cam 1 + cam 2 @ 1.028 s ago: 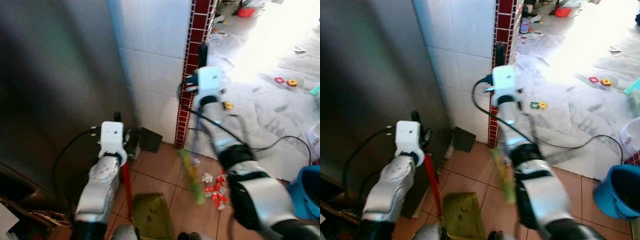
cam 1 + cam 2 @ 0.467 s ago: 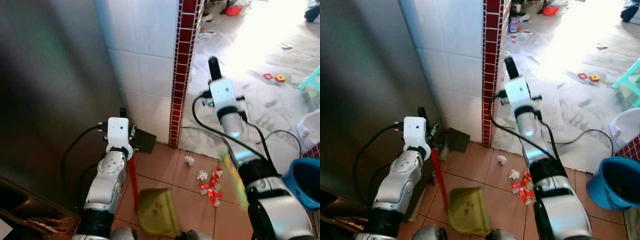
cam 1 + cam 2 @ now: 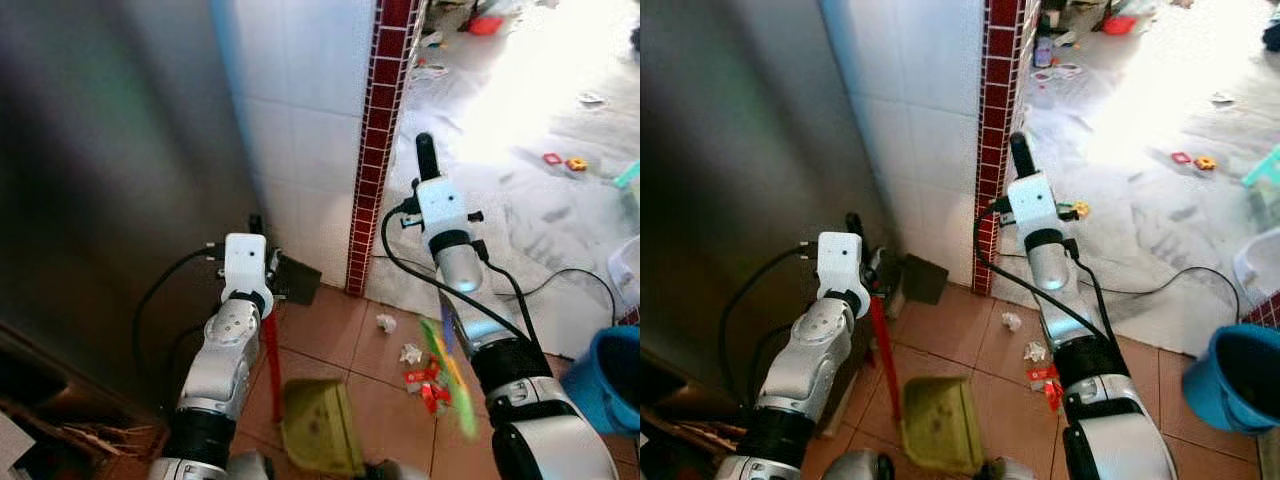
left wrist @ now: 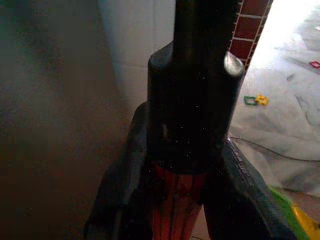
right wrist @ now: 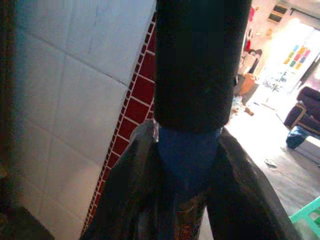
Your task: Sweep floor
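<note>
My left gripper [image 4: 177, 192] is shut on the red handle [image 3: 270, 365] of an olive-green dustpan [image 3: 320, 428], just under its black grip. The pan rests on the terracotta tiles by my feet. My right gripper [image 5: 187, 165] is shut on the broom handle, below its black grip [image 3: 425, 158], on a blue section. The broom's green and yellow bristles [image 3: 448, 378] are blurred and hang over the litter [image 3: 1036, 362]. That litter is white crumpled paper and red scraps on the tiles, right of the dustpan.
A dark steel surface [image 3: 100, 180] rises at the left, beside a white-tiled wall with a red brick column [image 3: 375, 150]. A dark square piece [image 3: 298, 280] leans at the wall's foot. A blue bucket [image 3: 1240, 375] stands at the right. A black cable [image 3: 560, 275] and small toys [image 3: 565, 160] lie on the pale floor beyond.
The camera has shifted. The broom bristles swung from left of the litter to its right, then back a little over it. The dustpan has stayed by my feet in my left gripper.
</note>
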Robot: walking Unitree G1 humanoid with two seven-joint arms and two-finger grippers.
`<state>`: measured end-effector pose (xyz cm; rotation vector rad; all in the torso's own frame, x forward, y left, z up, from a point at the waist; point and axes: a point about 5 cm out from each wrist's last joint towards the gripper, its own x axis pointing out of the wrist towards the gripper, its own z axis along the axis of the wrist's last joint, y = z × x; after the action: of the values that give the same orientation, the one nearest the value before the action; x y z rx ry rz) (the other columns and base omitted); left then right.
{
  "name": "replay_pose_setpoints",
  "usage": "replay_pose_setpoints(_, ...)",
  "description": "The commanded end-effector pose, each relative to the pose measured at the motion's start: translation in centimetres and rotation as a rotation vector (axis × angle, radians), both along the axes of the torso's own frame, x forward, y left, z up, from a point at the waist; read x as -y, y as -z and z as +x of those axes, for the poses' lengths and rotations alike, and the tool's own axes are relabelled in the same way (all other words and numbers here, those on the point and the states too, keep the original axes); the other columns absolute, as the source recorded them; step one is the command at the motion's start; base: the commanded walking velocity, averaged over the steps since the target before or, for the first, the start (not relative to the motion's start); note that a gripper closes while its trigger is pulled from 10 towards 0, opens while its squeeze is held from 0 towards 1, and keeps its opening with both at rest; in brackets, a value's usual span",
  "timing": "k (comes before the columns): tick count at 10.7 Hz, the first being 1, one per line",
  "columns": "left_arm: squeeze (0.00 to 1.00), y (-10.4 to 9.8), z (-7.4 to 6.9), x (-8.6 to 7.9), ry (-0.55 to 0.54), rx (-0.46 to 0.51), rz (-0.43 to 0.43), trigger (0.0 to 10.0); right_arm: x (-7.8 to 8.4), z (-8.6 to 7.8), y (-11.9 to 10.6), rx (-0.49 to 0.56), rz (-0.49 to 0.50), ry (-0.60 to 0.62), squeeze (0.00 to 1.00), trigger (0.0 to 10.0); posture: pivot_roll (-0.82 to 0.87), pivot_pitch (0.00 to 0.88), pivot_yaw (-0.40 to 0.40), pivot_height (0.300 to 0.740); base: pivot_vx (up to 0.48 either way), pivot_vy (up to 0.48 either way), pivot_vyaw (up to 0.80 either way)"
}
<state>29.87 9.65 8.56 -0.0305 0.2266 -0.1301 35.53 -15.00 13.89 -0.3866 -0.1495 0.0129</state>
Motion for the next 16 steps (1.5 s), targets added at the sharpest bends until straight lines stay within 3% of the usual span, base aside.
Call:
replay_pose_setpoints(1, 0.00, -0.7, 0.3, 0.6, 0.018, 0.038, -0.027, 10.0, -0.1, 0.1, -1.0, 0.030, -0.005, 0.005, 0.00, 10.0, -0.05, 0.014, 0.016, 0.740, 0.000, -0.322, 0.00)
replay_pose_setpoints(5, 0.00, -0.5, 0.4, 0.7, 0.013, 0.024, -0.028, 10.0, -0.5, 0.1, -1.3, 0.039, -0.026, -0.023, 0.00, 10.0, -0.05, 0.012, 0.013, 0.740, 0.000, -0.318, -0.43)
replay_pose_setpoints(6, 0.00, -0.6, 0.4, 0.7, 0.006, 0.036, -0.061, 10.0, -0.6, 0.0, -1.2, 0.036, -0.026, -0.025, 0.00, 10.0, -0.05, 0.013, 0.013, 0.740, 0.000, 0.000, 0.00)
replay_pose_setpoints(12, 0.00, -0.6, 0.5, 0.1, -0.032, 0.045, -0.048, 10.0, -0.9, -0.1, -0.9, 0.021, -0.020, -0.044, 0.00, 10.0, -0.05, 0.013, 0.009, 0.740, 0.000, 0.000, 0.00)
replay_pose_setpoints(13, 0.00, -0.8, 0.6, -0.2, -0.065, 0.061, -0.059, 10.0, -1.5, -0.3, -0.9, 0.016, 0.068, -0.104, 0.00, 10.0, -0.04, 0.015, 0.009, 0.740, 0.000, 0.000, 0.00)
replay_pose_setpoints(14, 0.00, -0.9, 0.8, -0.8, -0.094, 0.087, -0.046, 10.0, -2.7, -0.6, -0.6, -0.039, 0.227, -0.196, 0.00, 10.0, -0.04, 0.024, 0.006, 0.740, 0.000, 0.000, 0.00)
replay_pose_setpoints(16, 0.00, -0.5, 1.7, -1.4, -0.141, 0.094, -0.004, 10.0, -3.1, -1.0, -0.9, -0.033, 0.254, -0.228, 0.00, 10.0, -0.04, 0.057, -0.037, 0.740, 0.000, 0.000, 0.00)
